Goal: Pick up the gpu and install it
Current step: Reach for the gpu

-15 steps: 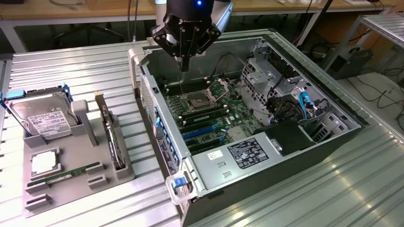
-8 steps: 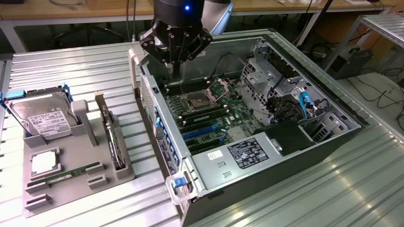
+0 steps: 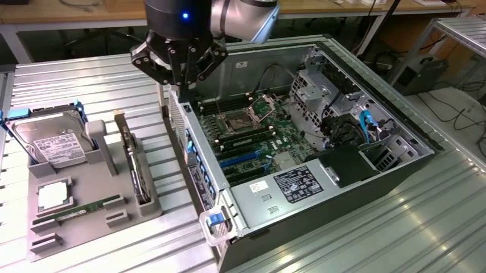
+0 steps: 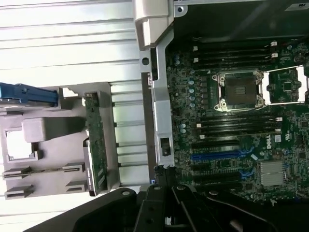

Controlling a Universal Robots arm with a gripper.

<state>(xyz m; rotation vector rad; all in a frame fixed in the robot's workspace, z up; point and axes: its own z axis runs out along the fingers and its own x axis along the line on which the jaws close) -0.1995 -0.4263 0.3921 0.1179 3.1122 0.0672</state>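
My jaws are closed on nothing, hanging over the wall of the open computer case (image 3: 193, 165). I judge the pick-up not yet begun. The graphics card (image 3: 135, 165) stands on edge in the grey holder (image 3: 45, 239) on the bench (image 3: 83, 79), beside the case. Grasping it calls for opened jaws aligned across its thin edge. Count: one graphics card, one hard drive (image 3: 49, 142), one memory stick (image 3: 79, 209), one case.

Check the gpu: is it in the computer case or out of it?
Out. The gpu stands on edge in the grey holder beside the case.
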